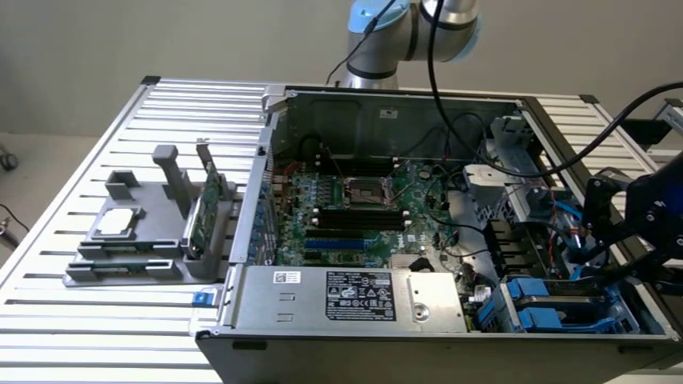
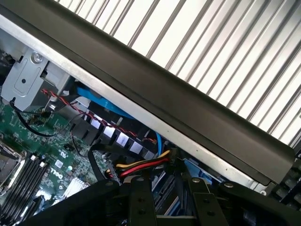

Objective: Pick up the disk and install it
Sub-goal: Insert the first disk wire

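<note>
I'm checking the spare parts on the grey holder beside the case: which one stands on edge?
The thin green circuit card, upright in a slot of the grey holder. The square silver chip on the same holder lies flat.

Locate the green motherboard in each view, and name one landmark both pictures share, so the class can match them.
Exterior view: the motherboard lies flat in the middle of the open computer case, to the exterior view's right of the grey fixture.
Wrist view: the motherboard lies inside the case, below its dark side wall.
Shared landmark: the black memory slots beside the processor socket.
</note>
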Action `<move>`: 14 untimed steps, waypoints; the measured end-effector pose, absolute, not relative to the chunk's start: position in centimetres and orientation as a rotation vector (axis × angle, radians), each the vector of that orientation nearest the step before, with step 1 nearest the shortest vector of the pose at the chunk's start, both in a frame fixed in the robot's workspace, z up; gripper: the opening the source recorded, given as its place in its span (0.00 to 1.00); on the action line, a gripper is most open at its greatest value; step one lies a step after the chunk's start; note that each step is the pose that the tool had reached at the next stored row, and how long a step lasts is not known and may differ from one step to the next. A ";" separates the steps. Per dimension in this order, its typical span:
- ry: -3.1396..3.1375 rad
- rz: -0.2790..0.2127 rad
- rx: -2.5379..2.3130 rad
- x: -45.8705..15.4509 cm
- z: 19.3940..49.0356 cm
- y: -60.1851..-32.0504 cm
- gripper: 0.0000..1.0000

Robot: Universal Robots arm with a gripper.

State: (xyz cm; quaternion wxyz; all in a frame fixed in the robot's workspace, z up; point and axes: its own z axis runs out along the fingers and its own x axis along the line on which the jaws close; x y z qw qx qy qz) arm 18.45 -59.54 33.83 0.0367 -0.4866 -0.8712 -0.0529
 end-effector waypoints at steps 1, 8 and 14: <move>-2.675 -0.163 -1.494 18.5 33.8 -59.5 0.34; -2.674 -0.164 -1.494 18.5 33.8 -59.5 0.18; -2.661 -0.151 -1.489 18.2 34.0 -59.5 0.18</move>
